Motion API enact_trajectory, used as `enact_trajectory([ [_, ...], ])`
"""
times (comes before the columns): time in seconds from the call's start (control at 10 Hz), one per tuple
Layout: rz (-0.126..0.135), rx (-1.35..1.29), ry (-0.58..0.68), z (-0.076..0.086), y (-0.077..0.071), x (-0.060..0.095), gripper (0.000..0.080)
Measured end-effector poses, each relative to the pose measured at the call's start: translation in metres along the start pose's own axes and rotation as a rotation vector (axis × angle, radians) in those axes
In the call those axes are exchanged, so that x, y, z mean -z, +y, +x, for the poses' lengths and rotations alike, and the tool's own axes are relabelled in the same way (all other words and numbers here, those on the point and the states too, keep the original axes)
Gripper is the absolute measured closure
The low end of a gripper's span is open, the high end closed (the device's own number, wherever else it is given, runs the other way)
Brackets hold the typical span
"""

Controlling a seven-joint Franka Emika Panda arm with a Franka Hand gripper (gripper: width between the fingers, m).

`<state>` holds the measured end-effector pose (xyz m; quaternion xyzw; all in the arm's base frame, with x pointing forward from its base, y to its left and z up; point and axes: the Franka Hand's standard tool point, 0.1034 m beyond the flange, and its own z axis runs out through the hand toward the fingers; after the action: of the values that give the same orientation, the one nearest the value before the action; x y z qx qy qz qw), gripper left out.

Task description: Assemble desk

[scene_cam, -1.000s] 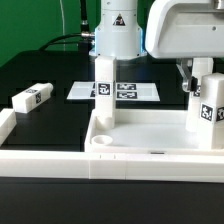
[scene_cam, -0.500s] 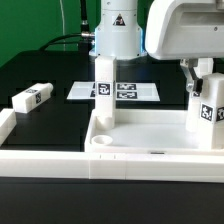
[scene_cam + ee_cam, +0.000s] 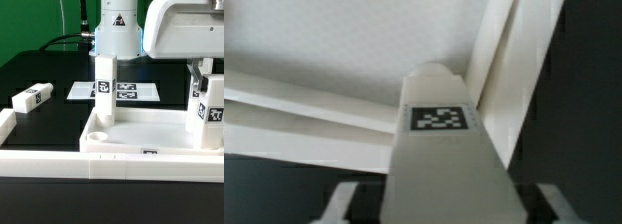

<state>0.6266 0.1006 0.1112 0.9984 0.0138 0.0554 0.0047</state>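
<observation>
The white tabletop (image 3: 150, 128) lies upside down with its raised rim up. One tagged leg (image 3: 104, 88) stands upright in its far left corner. My gripper (image 3: 203, 78) is shut on a second tagged leg (image 3: 208, 112) and holds it upright at the tabletop's right side, its lower end inside the rim. In the wrist view this leg (image 3: 441, 150) fills the space between my fingers (image 3: 352, 203), pointing down at the tabletop's corner (image 3: 331, 40). A third leg (image 3: 30, 99) lies loose on the table at the exterior view's left. The fourth leg stands just behind the held one.
The marker board (image 3: 128, 91) lies flat behind the tabletop. A long white border rail (image 3: 6, 126) runs along the exterior view's left and front. The robot's base (image 3: 118, 30) stands at the back, behind the upright leg.
My gripper has closed on the leg it holds. The tabletop's front left corner has shifted a little.
</observation>
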Motion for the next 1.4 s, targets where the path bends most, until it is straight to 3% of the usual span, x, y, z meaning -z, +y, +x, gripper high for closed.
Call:
enact_trajectory([
  [0.9,0.036,-0.893,-0.017,-0.0013,-0.002,-0.0004,0.0509],
  [1.4,0.042,-1.165,-0.03,-0.0015,-0.0028,-0.0001,0.0509],
])
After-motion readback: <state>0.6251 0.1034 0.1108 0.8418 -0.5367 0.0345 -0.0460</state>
